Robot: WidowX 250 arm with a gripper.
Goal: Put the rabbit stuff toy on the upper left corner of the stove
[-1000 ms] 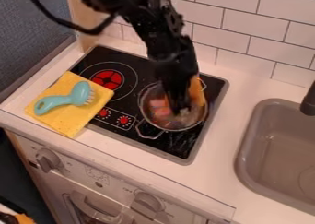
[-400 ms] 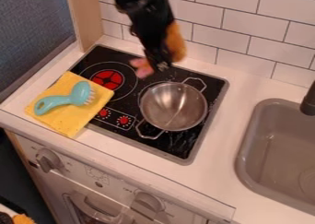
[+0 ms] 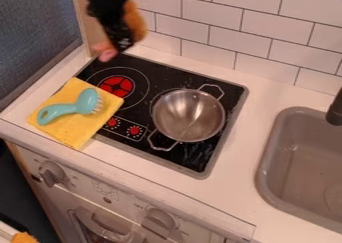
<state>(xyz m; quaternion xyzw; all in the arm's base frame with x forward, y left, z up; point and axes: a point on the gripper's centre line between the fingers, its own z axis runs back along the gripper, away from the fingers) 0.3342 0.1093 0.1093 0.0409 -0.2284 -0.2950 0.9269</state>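
At the upper left corner of the stove (image 3: 162,73), your tool (image 3: 115,48) is grasping the pink toy (image 3: 104,50). You are probably handling something light, soft, squashable and hardly slippery or fragile, so its middle is offering your best hold. Tiny markings are showing beside the knob (image 3: 160,219), too small to tell.

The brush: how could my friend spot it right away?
Find the black stovetop. A yellow cloth lies across its left side, and the brush rests on that cloth. It is light turquoise with pale bristles, while the pot nearby is shiny metal.
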